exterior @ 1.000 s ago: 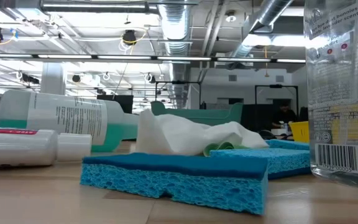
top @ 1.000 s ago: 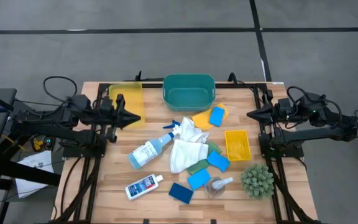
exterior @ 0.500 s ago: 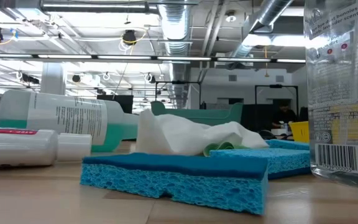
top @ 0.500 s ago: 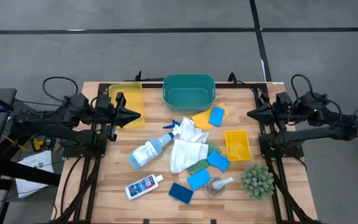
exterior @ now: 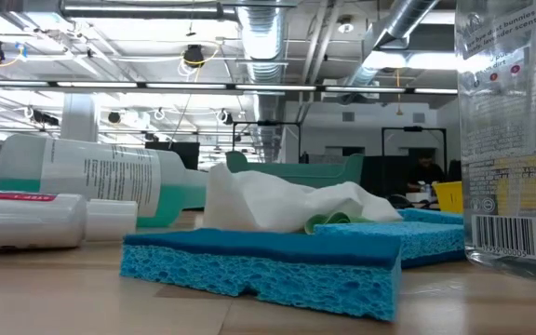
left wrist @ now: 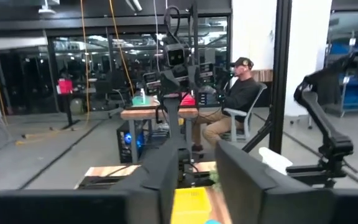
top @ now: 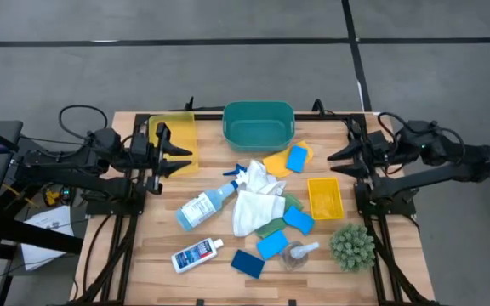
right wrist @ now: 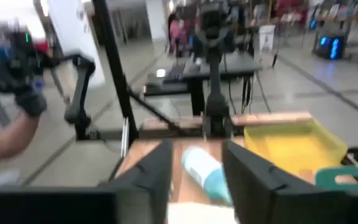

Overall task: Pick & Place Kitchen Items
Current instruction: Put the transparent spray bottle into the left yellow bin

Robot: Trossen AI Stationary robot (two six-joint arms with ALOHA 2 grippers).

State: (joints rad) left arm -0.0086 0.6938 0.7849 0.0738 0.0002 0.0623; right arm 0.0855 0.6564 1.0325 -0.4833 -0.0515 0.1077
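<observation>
Now parted and empty, left gripper (top: 179, 153) and right gripper (top: 334, 159) flanking the white cloth (top: 253, 201), spray bottle (top: 215, 198) slanting leftward, nearer left.

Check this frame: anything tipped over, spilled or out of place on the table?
No spill visible. The spray bottle and small white bottle lie on their sides, and the white cloth is crumpled over neighbouring items in the central clutter.

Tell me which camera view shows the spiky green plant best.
The high view. It shows the whole spiky green plant from above at the table's front right corner, beside the small clear bottle and below the yellow tray. The low view and the right wrist view do not show it; the left wrist view shows at most an unclear green speck.
</observation>
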